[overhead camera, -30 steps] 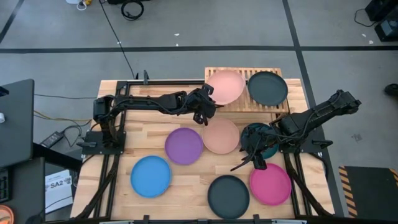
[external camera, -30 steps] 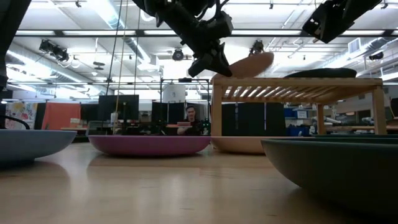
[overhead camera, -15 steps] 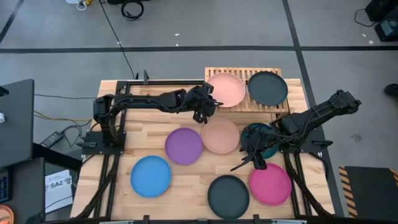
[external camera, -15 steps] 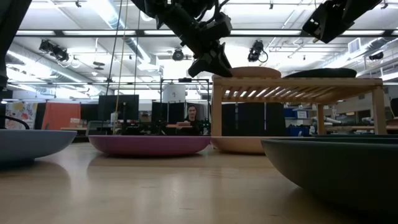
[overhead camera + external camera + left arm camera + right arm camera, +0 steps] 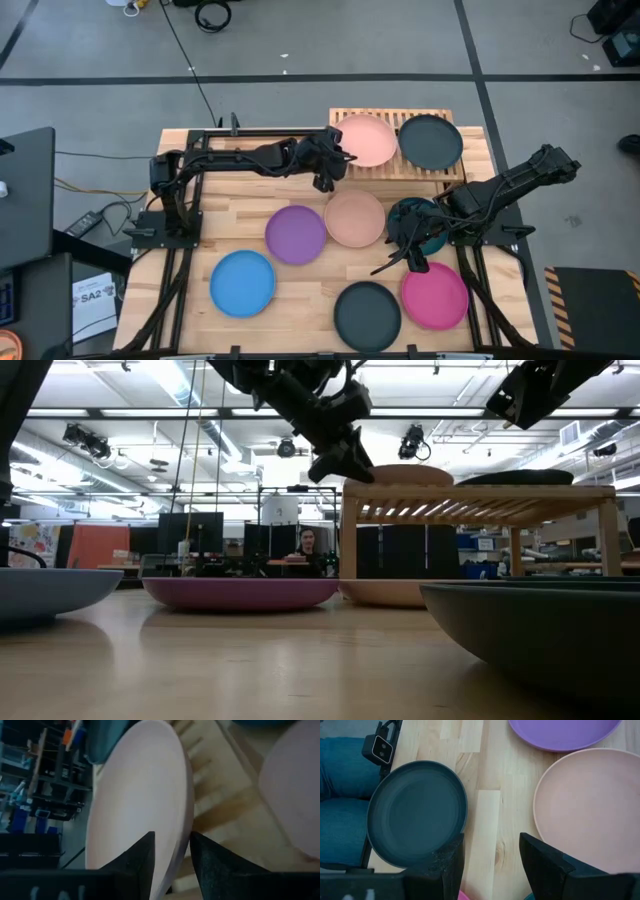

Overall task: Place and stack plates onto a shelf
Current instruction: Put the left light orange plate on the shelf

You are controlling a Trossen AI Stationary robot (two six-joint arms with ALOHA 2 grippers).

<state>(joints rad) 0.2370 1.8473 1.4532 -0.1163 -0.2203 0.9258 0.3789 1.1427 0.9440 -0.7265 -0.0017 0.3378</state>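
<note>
**Peach plate now lying flat on the rack as the left gripper is letting go**

The low light-wood slatted shelf [image 5: 392,148] is carrying two plates: the round matte peach plate [image 5: 364,141] on its left half and a round black plate [image 5: 430,142] beside it on the right half. A second ago the peach plate was tilting up off the slats in the low view; now it is resting level on the shelf top [image 5: 478,490], so this placement is looking finished and a stack can be started here.

The left gripper [image 5: 328,165] is hovering at the shelf's left edge. Its jaws are spreading apart, and in the left wrist view the peach plate's rim [image 5: 180,800] is sitting between the two fingertips [image 5: 141,856] without being clamped.

The right gripper [image 5: 411,252] is waiting in front of the shelf, over a dark teal plate [image 5: 417,222], jaws standing wide apart and holding nothing.

In front of the shelf, six plates are lying on the plank tabletop [image 5: 240,170], including a second peach plate [image 5: 355,218] and a purple plate [image 5: 296,234].
</note>
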